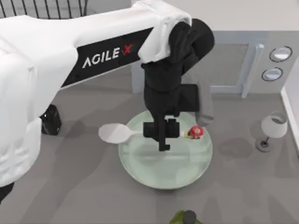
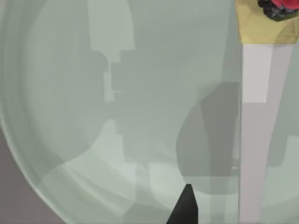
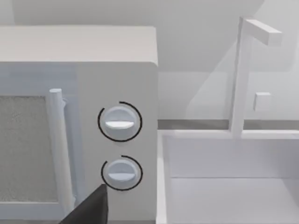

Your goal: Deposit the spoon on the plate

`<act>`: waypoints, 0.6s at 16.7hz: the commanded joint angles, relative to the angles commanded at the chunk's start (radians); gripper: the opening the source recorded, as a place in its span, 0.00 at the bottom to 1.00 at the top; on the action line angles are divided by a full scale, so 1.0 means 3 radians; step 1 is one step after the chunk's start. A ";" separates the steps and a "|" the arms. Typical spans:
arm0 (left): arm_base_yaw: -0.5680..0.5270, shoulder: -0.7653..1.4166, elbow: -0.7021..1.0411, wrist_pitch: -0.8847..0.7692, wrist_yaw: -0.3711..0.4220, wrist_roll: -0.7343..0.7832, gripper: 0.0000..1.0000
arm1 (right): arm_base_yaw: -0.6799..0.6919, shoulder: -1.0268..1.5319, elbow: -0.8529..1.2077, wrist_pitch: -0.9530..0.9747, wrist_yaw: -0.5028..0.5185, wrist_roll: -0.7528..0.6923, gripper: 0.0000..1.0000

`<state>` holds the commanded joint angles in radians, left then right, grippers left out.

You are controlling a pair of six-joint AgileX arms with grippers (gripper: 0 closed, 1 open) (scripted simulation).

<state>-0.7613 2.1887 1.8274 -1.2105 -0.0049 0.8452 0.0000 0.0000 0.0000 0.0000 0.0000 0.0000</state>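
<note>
My left gripper [image 1: 163, 135] hangs over the large round pale mint-green glossy plate [image 1: 140, 163], on the plate's twelve o'clock half, just above the slim handle of the white spoon [image 1: 114, 133] with the flat oval bowl. The spoon lies crosswise: its oval bowl sticks out past the plate's rim toward nine o'clock, over the grey tabletop [image 1: 70, 186], while the handle runs across the plate and ends in a small red-and-yellow knob [image 1: 195, 132] inside the rim at about two o'clock. From above, my dark fingers [image 1: 164, 142] sit right over the handle, and I cannot tell whether they are apart or clamped on it. My left wrist view looks down close on the plate's glossy surface, with the white handle [image 2: 254, 140] running across it, the yellow and red knob at its end, and one dark fingertip [image 2: 184, 207] beside the handle, not touching it.

My right arm is parked off toward the white microwave [image 1: 233, 65] at about one o'clock on the tabletop; its wrist view faces the microwave's two round dials [image 3: 119, 122] and door handle, with one dark fingertip [image 3: 91, 210] of the right gripper at the edge.

A stemmed wine glass stands at three o'clock of the plate, well apart from it, and a dark object [image 1: 50, 120] sits at nine o'clock near my left arm
</note>
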 joint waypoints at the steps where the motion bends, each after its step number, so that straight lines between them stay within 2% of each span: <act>1: -0.0011 -0.0023 -0.0013 -0.0020 0.0007 0.0008 0.00 | 0.0000 0.0000 0.0000 0.0000 0.0000 0.0000 1.00; 10: -0.0214 -0.0389 -0.0165 -0.0240 0.0151 0.0171 0.00 | 0.0000 0.0000 0.0000 0.0000 0.0000 0.0000 1.00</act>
<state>-0.8253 2.0721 1.7780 -1.2824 0.0404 0.8964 0.0000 0.0000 0.0000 0.0000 0.0000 0.0000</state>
